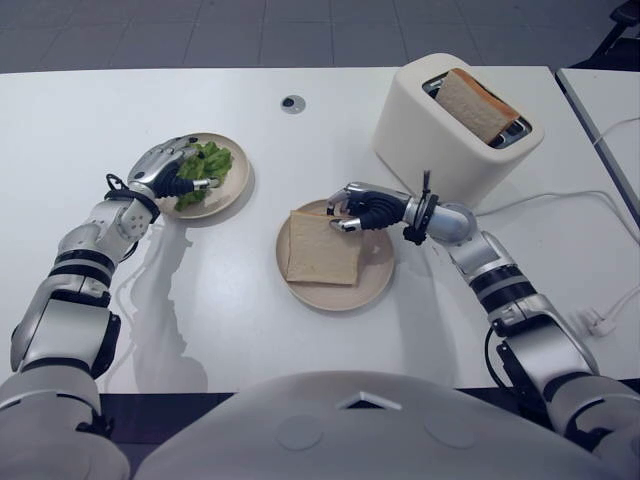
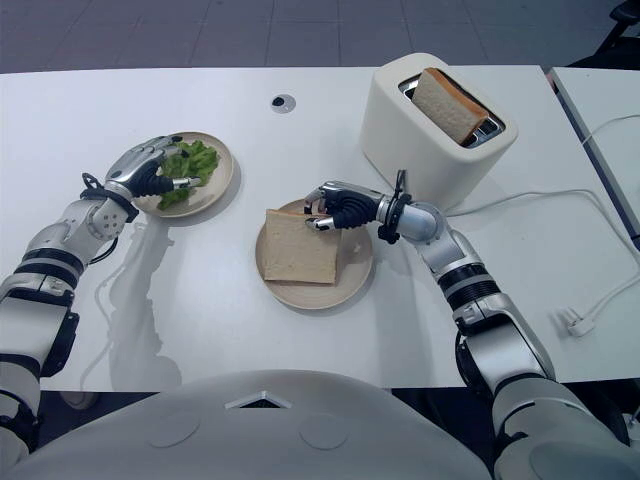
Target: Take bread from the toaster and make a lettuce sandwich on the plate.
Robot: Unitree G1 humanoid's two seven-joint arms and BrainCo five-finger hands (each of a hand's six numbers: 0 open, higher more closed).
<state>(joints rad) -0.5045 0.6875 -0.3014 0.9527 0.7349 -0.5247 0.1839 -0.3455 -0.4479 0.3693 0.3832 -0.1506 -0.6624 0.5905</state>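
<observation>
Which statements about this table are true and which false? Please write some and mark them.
1. A square slice of light bread lies flat on the round beige plate. True.
2. The cream-coloured toaster is empty. False: another bread slice stands in its slot.
3. The green lettuce leaves lie on the bread. False: they are on a second beige plate at the left.
4. The left hand is open above the lettuce. True.
5. The right hand is at the plated slice's corner. True.
</observation>
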